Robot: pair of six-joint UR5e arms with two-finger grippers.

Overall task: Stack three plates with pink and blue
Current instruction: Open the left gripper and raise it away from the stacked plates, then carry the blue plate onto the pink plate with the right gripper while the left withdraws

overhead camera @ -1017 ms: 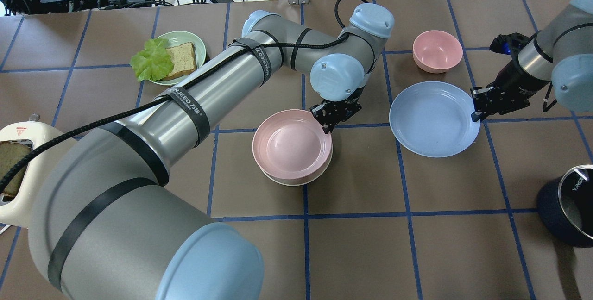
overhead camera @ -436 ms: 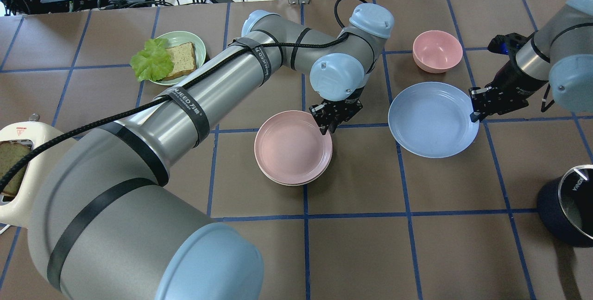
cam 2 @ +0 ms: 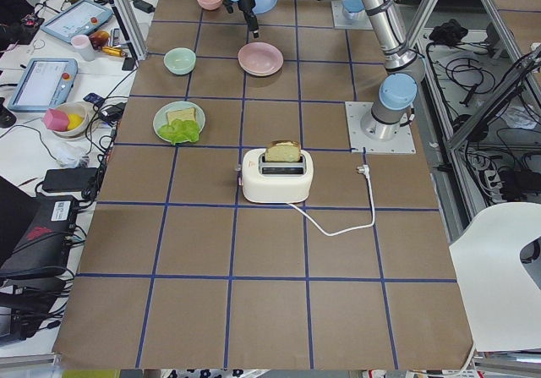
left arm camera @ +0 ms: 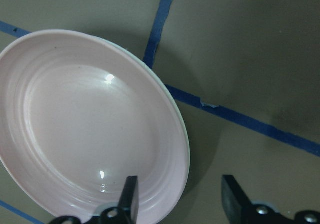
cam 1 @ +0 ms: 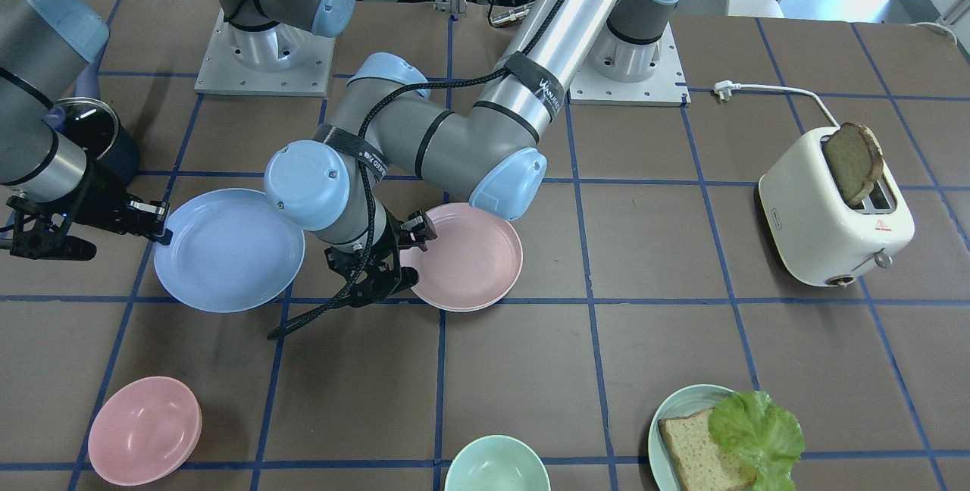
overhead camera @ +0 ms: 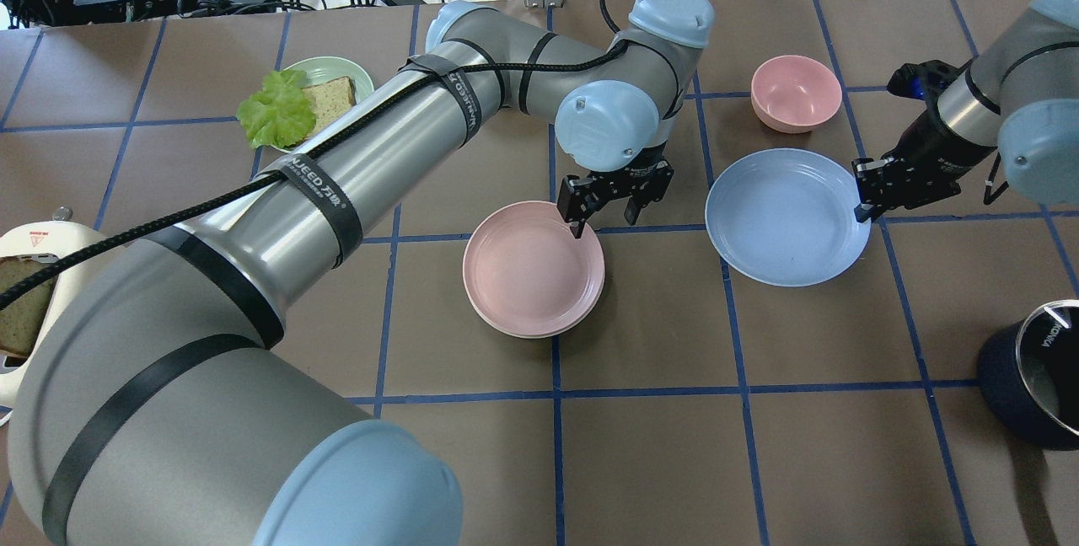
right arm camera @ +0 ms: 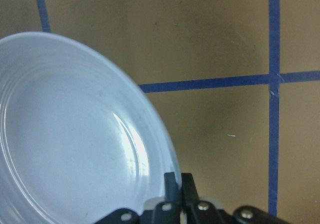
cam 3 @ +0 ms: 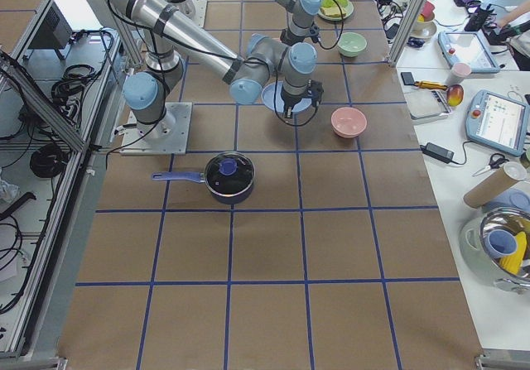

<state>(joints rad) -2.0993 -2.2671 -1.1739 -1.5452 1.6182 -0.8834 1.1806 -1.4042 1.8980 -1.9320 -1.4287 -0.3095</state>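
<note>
While the left gripper (overhead camera: 603,222) hangs at the far-right rim of the pink plate (overhead camera: 533,268), its jaws are spread wide, one finger over the rim and one outside, gripping nothing. The pink plate sits nested in the cream plate (overhead camera: 529,334) mid-table (overhead camera: 657,445). The blue plate (overhead camera: 788,217) is held in the air to their right, and the right gripper (right arm camera: 180,181) has its jaws pinched closed on that plate's right rim.

All three plates are bare inside. The pink bowl (overhead camera: 796,93) just beyond the blue plate is bare too, and so is the mint bowl (cam 1: 496,467). The mint plate (cam 1: 659,419) carries a bread slice (cam 1: 701,449) and a lettuce leaf (cam 1: 758,423). The toaster (cam 1: 833,226) has toast (cam 1: 852,161) sticking up from a slot. The dark pot (cam 3: 229,175) wears its lid.

The cream plate is nearly all hidden, with only a thin edge showing. The front view cuts off the mint bowl and mint plate at its bottom edge. The overhead view crops the pot and the toaster.
</note>
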